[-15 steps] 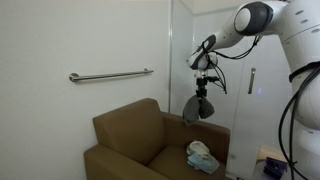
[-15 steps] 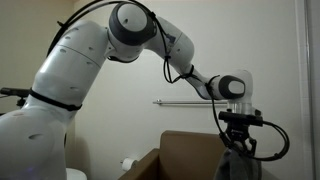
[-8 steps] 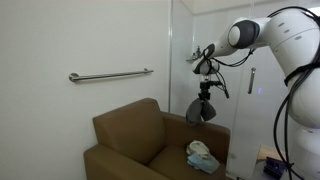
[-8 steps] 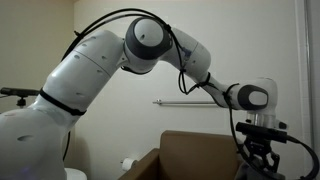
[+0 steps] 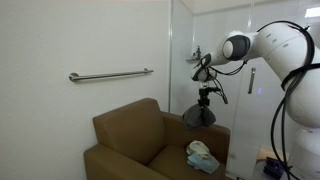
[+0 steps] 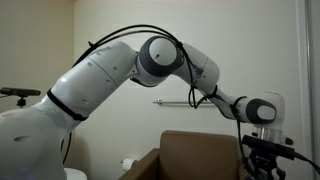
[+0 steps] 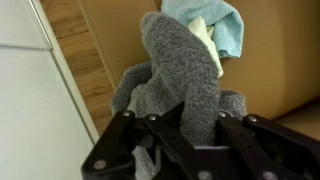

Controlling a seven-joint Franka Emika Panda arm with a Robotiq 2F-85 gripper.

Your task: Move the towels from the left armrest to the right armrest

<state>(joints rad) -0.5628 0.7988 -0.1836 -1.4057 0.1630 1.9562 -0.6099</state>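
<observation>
My gripper (image 5: 205,97) is shut on a grey towel (image 5: 197,116) and holds it hanging in the air above the brown armchair's (image 5: 130,140) armrest on the glass-wall side. In the wrist view the grey towel (image 7: 180,75) fills the space between the black fingers (image 7: 122,135). A light blue and cream towel (image 5: 202,157) lies on the seat cushion below; it also shows in the wrist view (image 7: 215,25). In an exterior view the gripper (image 6: 260,165) is at the lower edge, to the right of the chair back (image 6: 200,155).
A metal grab bar (image 5: 110,74) is fixed to the white wall above the chair. A glass partition with a handle (image 5: 251,80) stands right behind the armrest. The robot arm (image 6: 130,75) arches over the chair.
The gripper with the grey towel has moved sideways and lower along the armrest, toward the glass wall. The blue towel has not moved.
</observation>
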